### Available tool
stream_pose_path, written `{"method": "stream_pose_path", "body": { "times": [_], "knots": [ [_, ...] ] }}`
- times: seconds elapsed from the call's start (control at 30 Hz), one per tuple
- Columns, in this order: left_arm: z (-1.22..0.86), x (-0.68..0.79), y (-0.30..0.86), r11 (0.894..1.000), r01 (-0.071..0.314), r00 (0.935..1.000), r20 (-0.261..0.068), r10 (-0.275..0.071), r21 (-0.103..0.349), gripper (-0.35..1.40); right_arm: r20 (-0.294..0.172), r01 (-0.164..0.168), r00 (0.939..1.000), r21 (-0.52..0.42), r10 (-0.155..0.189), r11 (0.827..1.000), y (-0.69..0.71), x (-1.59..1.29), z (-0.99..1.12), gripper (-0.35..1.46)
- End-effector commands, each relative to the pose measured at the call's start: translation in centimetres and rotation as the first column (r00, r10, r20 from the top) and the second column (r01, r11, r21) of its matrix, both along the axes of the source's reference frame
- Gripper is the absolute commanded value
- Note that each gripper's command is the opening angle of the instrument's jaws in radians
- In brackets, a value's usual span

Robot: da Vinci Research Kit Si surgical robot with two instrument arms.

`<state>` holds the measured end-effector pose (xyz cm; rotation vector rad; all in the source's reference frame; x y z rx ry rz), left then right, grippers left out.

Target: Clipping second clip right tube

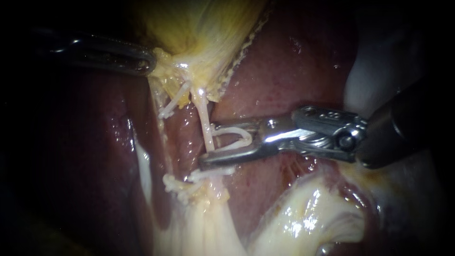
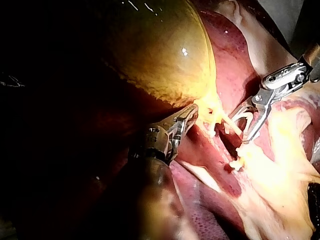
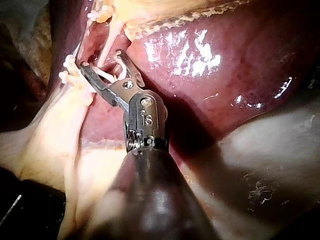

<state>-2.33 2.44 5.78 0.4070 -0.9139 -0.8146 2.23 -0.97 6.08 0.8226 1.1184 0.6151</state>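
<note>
The right instrument (image 1: 208,144) has the part nearest the endoscope: its dark shaft, which enters at 3 o'clock, with the metal wrist reaching toward the centre. Its jaws stand apart and carry a white open clip (image 1: 234,140) seated between them, each jaw pressing one leg of it. The right tube (image 1: 203,114), a thin pale strand running from 12 to 6 o'clock through the centre, passes between the clip's legs near the jaw tips. Just past the lower jaw, toward 6 o'clock, a lower clip (image 1: 213,174) already lies closed across the same tube. The left tube (image 1: 177,97) is already cut, leaving clipped stumps above and below on the 9 o'clock side.

In the right wrist view the right instrument (image 3: 102,62) shows the same spread jaws, with white clip material between them and the glossy liver (image 3: 210,65) beside them.

The left instrument (image 1: 150,61) comes in at 10 o'clock, its jaws clamped on the pale lower edge of the yellow gallbladder (image 1: 204,23). The left wrist view shows those jaws (image 2: 194,112) pinching that edge under the gallbladder (image 2: 150,55). Pale fatty tissue (image 1: 303,218) fills the area from 5 to 6 o'clock.
</note>
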Motion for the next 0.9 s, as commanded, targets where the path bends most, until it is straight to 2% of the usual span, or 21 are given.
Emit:
{"method": "stream_pose_path", "body": {
  "times": [0.03, 0.17, 0.23, 0.37, 0.4, 0.5, 0.57, 0.63, 0.8, 0.9],
  "knots": [
    [0.00, 0.00, 0.00, 1.000, 0.000, 1.0000, -0.001, 0.000, 0.000, -0.35, -0.013, 0.003, 0.9999, 0.013, -0.003, 1.000, -0.02, 0.03, 0.00, 0.50],
    [0.00, -0.01, 0.00, 1.000, 0.001, 1.0000, -0.001, -0.001, 0.000, -0.35, -0.079, 0.020, 0.9968, 0.052, -0.016, 0.998, -0.09, 0.11, -0.05, 0.50],
    [0.00, -0.01, 0.00, 1.000, 0.001, 1.0000, -0.001, -0.001, 0.000, -0.35, -0.114, 0.032, 0.9932, 0.080, -0.023, 0.996, -0.11, 0.14, -0.13, 0.50],
    [0.00, -0.01, 0.00, 1.000, 0.000, 1.0000, -0.001, 0.000, 0.000, -0.35, -0.184, 0.067, 0.9819, 0.115, -0.045, 0.991, -0.16, 0.17, -0.29, 0.49],
    [0.00, -0.01, 0.00, 1.000, 0.000, 1.0000, -0.001, 0.000, 0.000, -0.35, -0.203, 0.084, 0.9775, 0.124, -0.058, 0.989, -0.17, 0.17, -0.33, 0.48],
    [0.00, -0.01, 0.00, 1.000, 0.000, 1.0000, -0.001, 0.000, 0.000, -0.35, -0.230, 0.106, 0.9706, 0.145, -0.071, 0.984, -0.16, 0.18, -0.40, 0.45],
    [0.00, -0.01, 0.00, 1.000, 0.000, 1.0000, -0.001, 0.000, 0.000, -0.35, -0.233, 0.098, 0.9705, 0.147, -0.062, 0.984, -0.14, 0.17, -0.42, 0.42],
    [0.00, -0.01, 0.00, 1.000, 0.000, 1.0000, -0.001, 0.000, 0.000, -0.35, -0.224, 0.077, 0.9736, 0.147, -0.043, 0.986, -0.11, 0.16, -0.42, 0.38],
    [0.00, -0.01, 0.00, 1.000, 0.001, 1.0000, -0.001, -0.001, 0.000, -0.35, -0.212, 0.074, 0.9767, 0.182, -0.035, 0.981, -0.06, 0.10, -0.38, 0.21],
    [0.00, -0.01, 0.00, 1.000, 0.001, 1.0000, -0.001, -0.001, 0.000, -0.35, -0.207, 0.073, 0.9777, 0.193, -0.032, 0.979, -0.04, 0.08, -0.34, 0.17]
  ]
}}
